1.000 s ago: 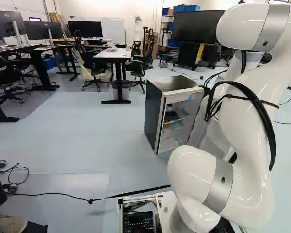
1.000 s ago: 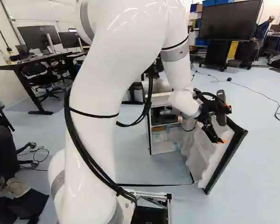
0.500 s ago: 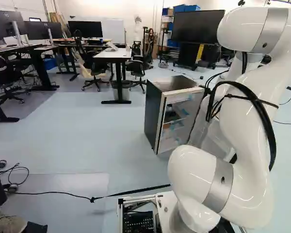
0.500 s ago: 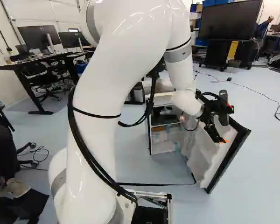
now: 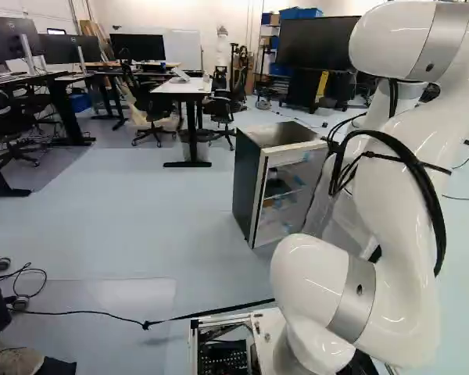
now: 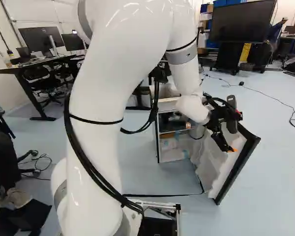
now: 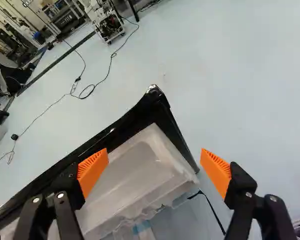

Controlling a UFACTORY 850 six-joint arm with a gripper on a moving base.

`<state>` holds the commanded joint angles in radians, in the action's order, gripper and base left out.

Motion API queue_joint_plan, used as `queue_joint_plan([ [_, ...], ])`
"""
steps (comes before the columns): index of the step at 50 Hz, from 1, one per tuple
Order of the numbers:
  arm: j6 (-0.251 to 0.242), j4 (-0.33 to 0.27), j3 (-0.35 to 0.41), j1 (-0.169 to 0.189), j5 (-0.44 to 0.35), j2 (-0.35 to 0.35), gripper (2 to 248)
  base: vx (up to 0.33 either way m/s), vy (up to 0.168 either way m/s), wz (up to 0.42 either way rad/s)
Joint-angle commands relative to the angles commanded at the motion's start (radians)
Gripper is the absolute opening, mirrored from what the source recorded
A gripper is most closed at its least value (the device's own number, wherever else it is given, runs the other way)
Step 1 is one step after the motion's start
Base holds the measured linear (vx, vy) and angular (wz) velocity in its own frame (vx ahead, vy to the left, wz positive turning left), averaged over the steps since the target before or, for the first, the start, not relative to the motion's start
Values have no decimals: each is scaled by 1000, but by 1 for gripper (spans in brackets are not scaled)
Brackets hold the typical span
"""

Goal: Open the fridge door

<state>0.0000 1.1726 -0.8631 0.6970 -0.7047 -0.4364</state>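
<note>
- Fingers of the gripper (image 7: 155, 152) are spread wide, orange pads (image 7: 92, 167) well apart; nothing is clamped between them.
- A corner of the fridge door (image 7: 140, 167) is seen ahead, between and below the tips. Whether the black rim (image 7: 125, 125) is touched by one pad cannot be told.
- In the right base view, the gripper is seen over the door's free edge, on the lining side.
- The door is swung well out from the fridge cabinet (image 5: 248, 187), its pale inner face exposed; the shelves (image 6: 174, 147) are in plain sight.
- Change: compared with half a second ago, the arm (image 6: 103, 103) is drawn slightly leftward in the right base view, and the door's free edge is shifted a little the same way. Before that, a small outward swing is recorded, so the latest shift undoes it.
- No shift is noted in the cabinet or in the base (image 5: 258, 344).
- Meaning: the opening is judged essentially achieved; only slight closing drift is noted, not a real loss.
- Next, either a light outward push on the lining or a clear withdrawal is called for.
- Risk: with no grip held, the door could be dragged inward if the rim is caught by a finger during retreat.
</note>
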Motion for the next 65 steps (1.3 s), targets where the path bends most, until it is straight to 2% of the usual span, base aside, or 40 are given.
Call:
queue_joint_plan([
  [9, 0, -18, 56, -10, -9, 41, 247, 0, 0, 0],
  [20, 0, -70, 124, -23, -32, 93, 247, 0, 0, 0],
  [65, 0, -365, 403, -89, -178, 326, 247, 0, 0, 0],
])
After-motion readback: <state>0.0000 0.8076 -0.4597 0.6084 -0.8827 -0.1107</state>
